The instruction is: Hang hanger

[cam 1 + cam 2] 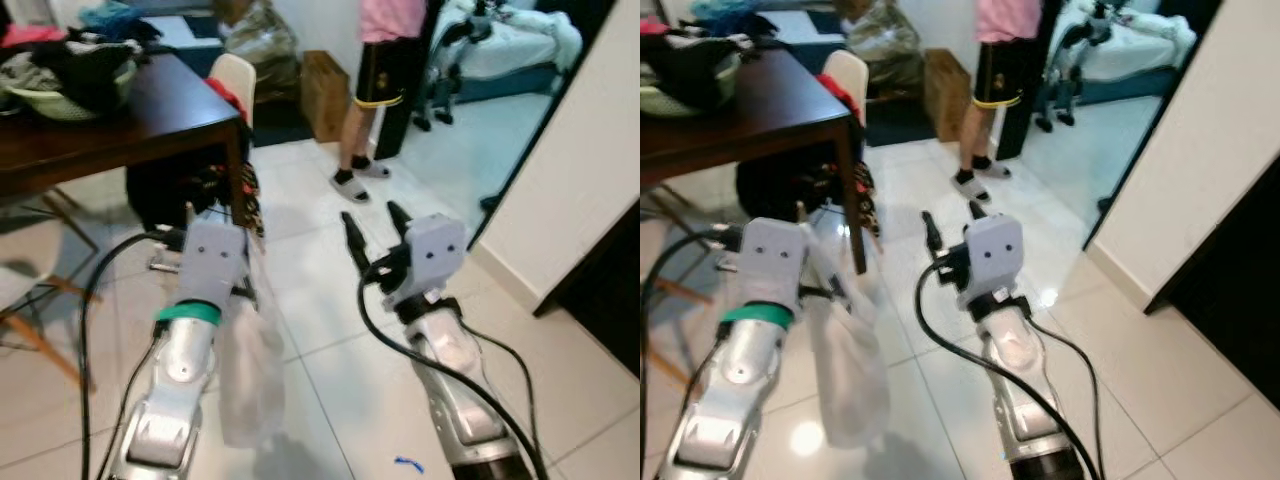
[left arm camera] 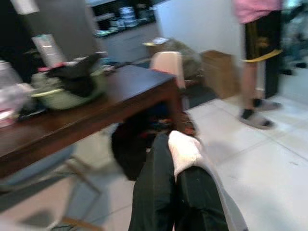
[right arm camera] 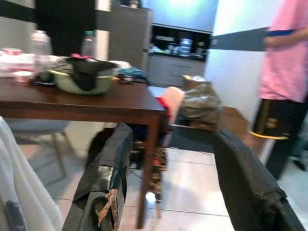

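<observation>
The left gripper (image 2: pixel 175 192) is closed on a white garment (image 1: pixel 250 370) hanging toward the tiled floor (image 1: pixel 330 250); no hanger can be made out. The right gripper (image 1: pixel 372 235) is spread wide, holding nothing. Far left stands a dark wooden table (image 1: pixel 120 115) with a green basket of clothes (image 3: pixel 84 79); a person (image 1: pixel 375 60) stands far ahead.

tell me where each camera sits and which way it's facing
Left eye, head: looks down at both arms, white garment hanging from the left gripper.
Right eye, head: same scene, right gripper open.
Left wrist: along shut fingers toward the table.
Right wrist: between spread fingers toward the same table.
Shared: person by the doorway.
</observation>
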You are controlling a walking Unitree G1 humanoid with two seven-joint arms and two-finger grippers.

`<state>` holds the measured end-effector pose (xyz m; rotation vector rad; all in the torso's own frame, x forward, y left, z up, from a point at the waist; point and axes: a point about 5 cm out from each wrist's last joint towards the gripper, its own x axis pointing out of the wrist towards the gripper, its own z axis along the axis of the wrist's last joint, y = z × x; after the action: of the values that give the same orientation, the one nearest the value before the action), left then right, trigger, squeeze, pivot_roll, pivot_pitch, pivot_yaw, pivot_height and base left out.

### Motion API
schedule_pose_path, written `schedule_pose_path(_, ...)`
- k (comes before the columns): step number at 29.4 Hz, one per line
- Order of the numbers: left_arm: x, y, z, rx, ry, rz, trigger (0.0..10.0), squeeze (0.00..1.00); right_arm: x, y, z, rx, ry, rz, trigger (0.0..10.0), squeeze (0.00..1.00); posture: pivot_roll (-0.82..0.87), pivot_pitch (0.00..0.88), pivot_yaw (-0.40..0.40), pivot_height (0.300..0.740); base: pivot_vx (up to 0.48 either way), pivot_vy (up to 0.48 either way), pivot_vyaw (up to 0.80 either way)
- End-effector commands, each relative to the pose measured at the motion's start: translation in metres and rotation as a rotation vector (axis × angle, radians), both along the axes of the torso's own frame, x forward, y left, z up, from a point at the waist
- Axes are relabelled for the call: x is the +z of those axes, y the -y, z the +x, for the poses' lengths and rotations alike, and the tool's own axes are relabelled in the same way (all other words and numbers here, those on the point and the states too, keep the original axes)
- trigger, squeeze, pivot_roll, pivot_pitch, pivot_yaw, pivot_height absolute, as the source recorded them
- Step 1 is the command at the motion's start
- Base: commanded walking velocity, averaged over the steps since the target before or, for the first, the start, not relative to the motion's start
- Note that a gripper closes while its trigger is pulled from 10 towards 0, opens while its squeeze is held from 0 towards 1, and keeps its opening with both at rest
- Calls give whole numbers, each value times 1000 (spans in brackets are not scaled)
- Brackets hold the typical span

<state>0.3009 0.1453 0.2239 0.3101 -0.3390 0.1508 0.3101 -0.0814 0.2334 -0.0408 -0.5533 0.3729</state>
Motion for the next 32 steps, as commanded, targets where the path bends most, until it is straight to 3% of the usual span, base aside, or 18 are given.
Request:
schedule_pose_path(1, 7, 3, 0, -1, 39, 2, 10000, 0, 0, 6, 0, -15, -4, 28, 10000, 0, -109, 104, -8, 740, 439, 0, 0)
schedule_pose_path(32, 21, 5, 3, -7, 110, 67, 10000, 0, 3, 3, 1, -19, 4, 38, 10000, 0, -97, 94, 5, 740, 442, 0, 0)
